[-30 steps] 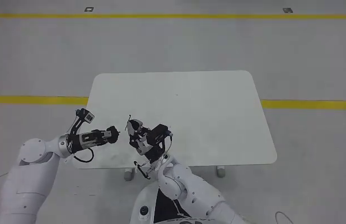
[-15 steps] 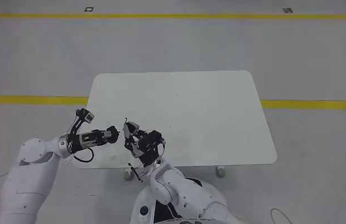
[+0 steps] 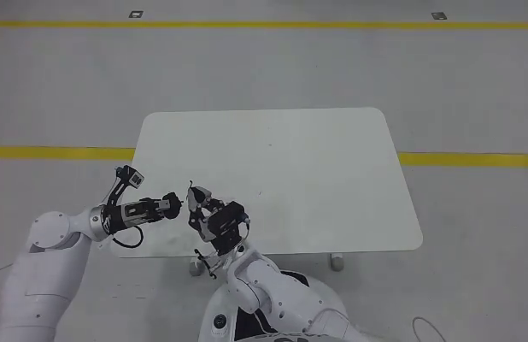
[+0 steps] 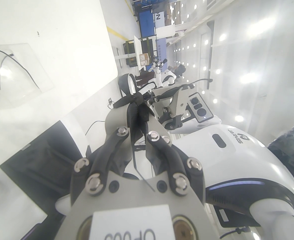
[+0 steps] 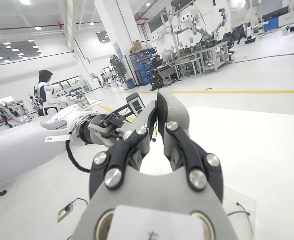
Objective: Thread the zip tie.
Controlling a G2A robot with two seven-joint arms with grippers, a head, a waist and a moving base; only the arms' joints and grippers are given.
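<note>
From above, the zip tie is a thin black line over the table's point(image 3: 315, 171) near left corner. Close up on the left wrist, the left gripper point(image 4: 136, 102) is pinched tight on the zip tie point(image 4: 136, 168), whose loose end trails back between the fingers toward the wrist. On the right wrist, the right gripper point(image 5: 158, 101) is likewise clamped on a black strap that pokes out just past its tips. I cannot tell whether both hold one and the same tie. The wrist views also catch a clear bag point(image 4: 16, 88) lying flat near the table's front edge, with loose ties point(image 4: 24, 70) in it.

The table is white with rounded corners. It stands on a pale grey floor point(image 3: 264, 77) crossed by yellow lines point(image 3: 469, 158). Around it is a bright hall with blue racks point(image 4: 147, 18), workbenches point(image 5: 194, 58) and other robots point(image 5: 45, 88).

The left arm point(image 3: 67, 227) comes in low from beyond the table's left edge, its gripper pointing across the front corner. The right arm point(image 3: 264, 278) bends up from below the front edge, its gripper angled toward the left one. The two grippers sit tip to tip, very close. Whether they touch I cannot tell.
</note>
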